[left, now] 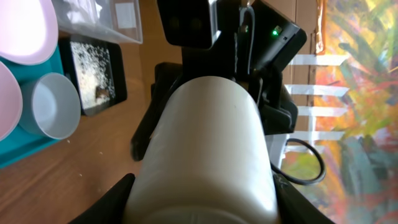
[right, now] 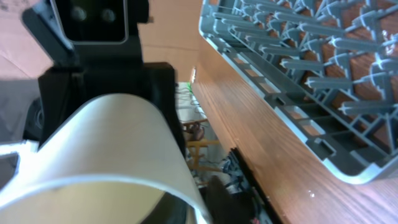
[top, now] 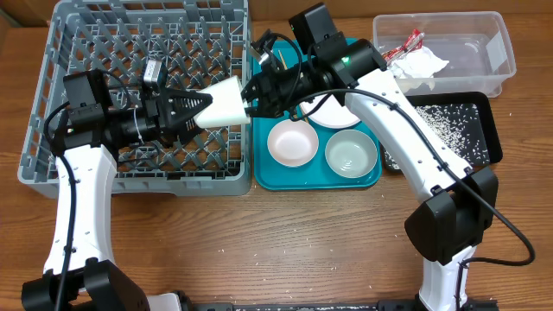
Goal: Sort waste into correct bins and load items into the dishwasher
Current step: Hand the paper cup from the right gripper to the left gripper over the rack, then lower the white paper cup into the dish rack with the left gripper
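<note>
Colourful backdrop (left: 364, 124), left wrist only, cup (left: 205, 155)

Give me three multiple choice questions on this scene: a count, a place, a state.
1. How many round white bowls in the teal plastic tray: A one, B two, C four.
2. Most loose white rice grains lie in: A teal tray, B a bowl, C shallow black rectangular tray.
3. The small white cup is: A sideways in the air between left gripper and right gripper, B upright in teal tray, C inside black tray.
B, two sit side by side; C, grains speckle it; A, both grippers meet at it.
</note>
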